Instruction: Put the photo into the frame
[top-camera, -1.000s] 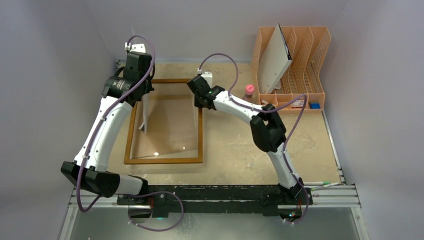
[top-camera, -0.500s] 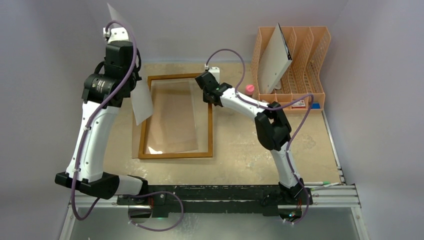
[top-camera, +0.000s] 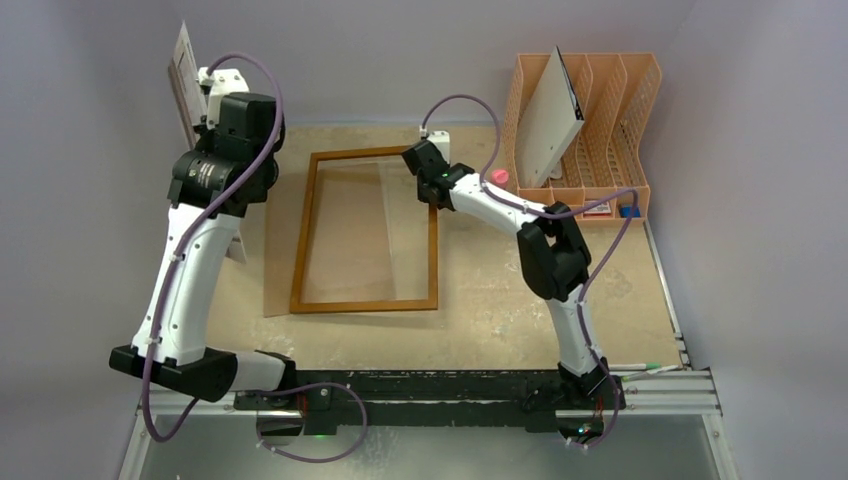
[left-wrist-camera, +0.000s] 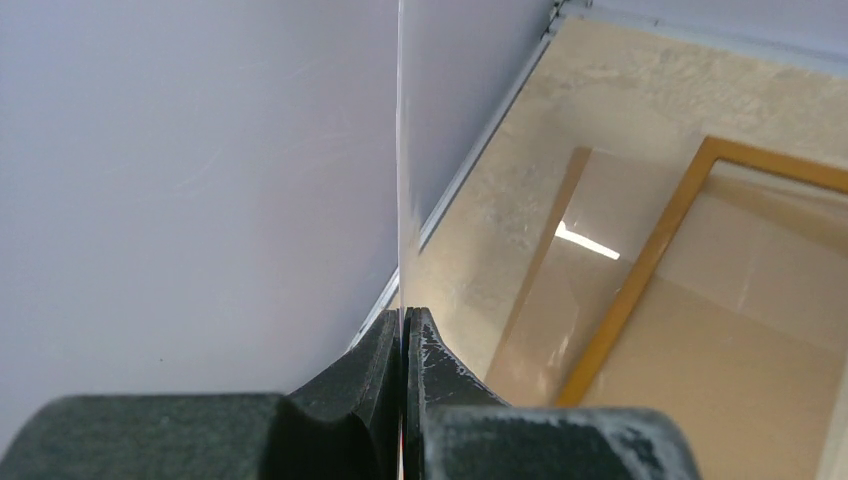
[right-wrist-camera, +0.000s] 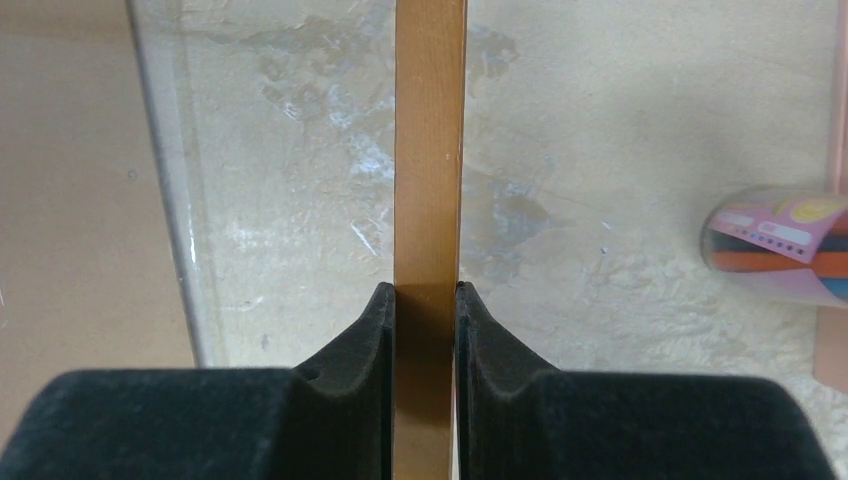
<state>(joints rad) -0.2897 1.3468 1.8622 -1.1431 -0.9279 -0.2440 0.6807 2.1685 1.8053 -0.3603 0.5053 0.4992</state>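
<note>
Likely light, floppy and easily creased, the photo (top-camera: 183, 80) hangs edge-on at ten o'clock, pinched by its margin in the left end effector (left-wrist-camera: 403, 325), while the right end effector (right-wrist-camera: 427, 290) is clamped on the two-o'clock rail of the frame (top-camera: 305, 230), which looks stiff but fragile-paned and is held a little above the desk (top-camera: 500, 290).

We place the top external view above and behind the arm bases (top-camera: 285, 395). It faces down and forward, and it sits far enough back to take in the whole table (top-camera: 500, 300) and the photo (top-camera: 183, 70) raised at far left. The left wrist view sits close behind the left gripper (left-wrist-camera: 403, 318) and looks edge-on along the photo toward the frame (left-wrist-camera: 640, 270). The right wrist view sits just behind the right gripper (right-wrist-camera: 427, 292) and faces straight down on one frame rail, very near. All three views share the frame.
</note>
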